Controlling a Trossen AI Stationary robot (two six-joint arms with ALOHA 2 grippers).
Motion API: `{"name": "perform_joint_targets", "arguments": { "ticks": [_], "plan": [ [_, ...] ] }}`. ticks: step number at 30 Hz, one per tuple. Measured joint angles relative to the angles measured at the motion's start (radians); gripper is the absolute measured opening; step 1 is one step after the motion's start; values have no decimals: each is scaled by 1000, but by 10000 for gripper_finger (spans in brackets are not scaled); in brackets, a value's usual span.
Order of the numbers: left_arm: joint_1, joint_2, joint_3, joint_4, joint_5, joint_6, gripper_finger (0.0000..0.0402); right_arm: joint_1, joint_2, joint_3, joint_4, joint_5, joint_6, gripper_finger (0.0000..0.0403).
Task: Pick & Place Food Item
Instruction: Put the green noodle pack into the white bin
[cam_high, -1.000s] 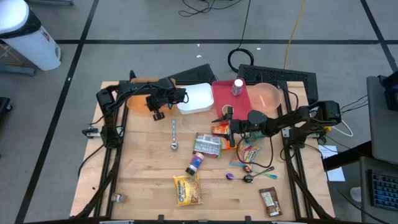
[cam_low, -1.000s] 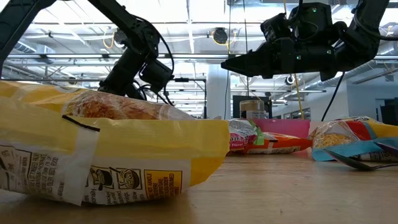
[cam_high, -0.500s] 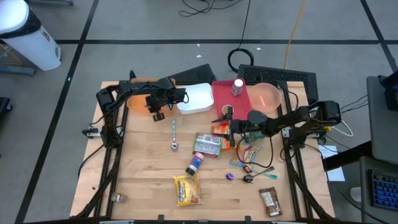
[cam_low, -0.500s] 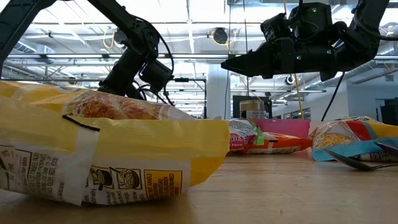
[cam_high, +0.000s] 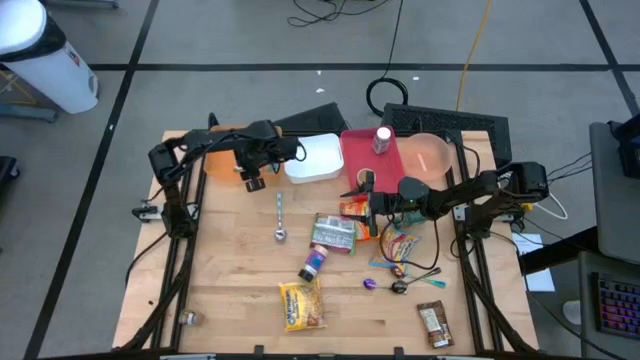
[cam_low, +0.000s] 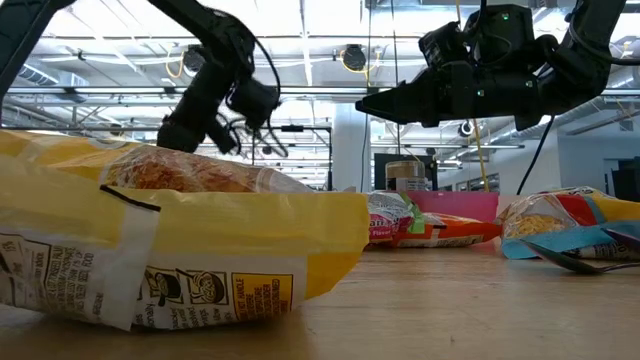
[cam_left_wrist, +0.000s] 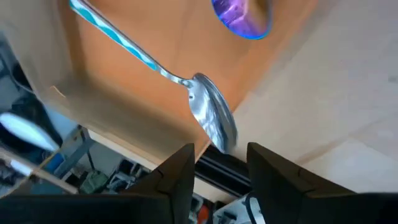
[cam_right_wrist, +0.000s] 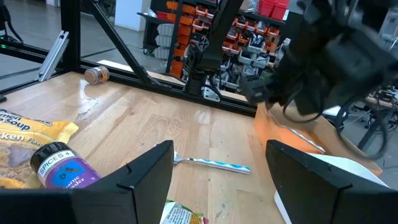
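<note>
The left gripper (cam_high: 250, 180) hangs just left of the white tub (cam_high: 315, 158), over the edge of an orange tray (cam_high: 218, 165). In its wrist view its fingers (cam_left_wrist: 177, 177) stand apart with nothing between them. A blue-handled spoon (cam_left_wrist: 205, 115) lies on the tray below it, beside a purple thing (cam_left_wrist: 242, 15) too blurred to name. The right gripper (cam_high: 366, 190) hovers in front and to the right of the tub, jaws partly open and empty, above an orange packet (cam_high: 355, 208). The food lies on the table in front of the tub, none of it held: a green packet (cam_high: 335, 233) just past the orange one, then a spice jar (cam_high: 314, 263), and farthest from the tub a yellow bag (cam_high: 302, 305). A brown bar (cam_high: 434, 323) sits well off to the right. A second spoon (cam_high: 279, 215) lies in front of the tub, a little to its left. A red tray (cam_high: 375, 150) touches the tub's right side.
</note>
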Motion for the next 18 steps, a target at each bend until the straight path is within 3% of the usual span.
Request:
{"name": "perform_joint_targets", "arguments": {
  "ticks": [9,18],
  "plan": [
    [-59,-223,61,88,20,17,157,0,0,0,-15,0,0,251],
    [-166,-506,62,380,314,51,157,0,0,0,-17,0,0,251]
  ]
}}
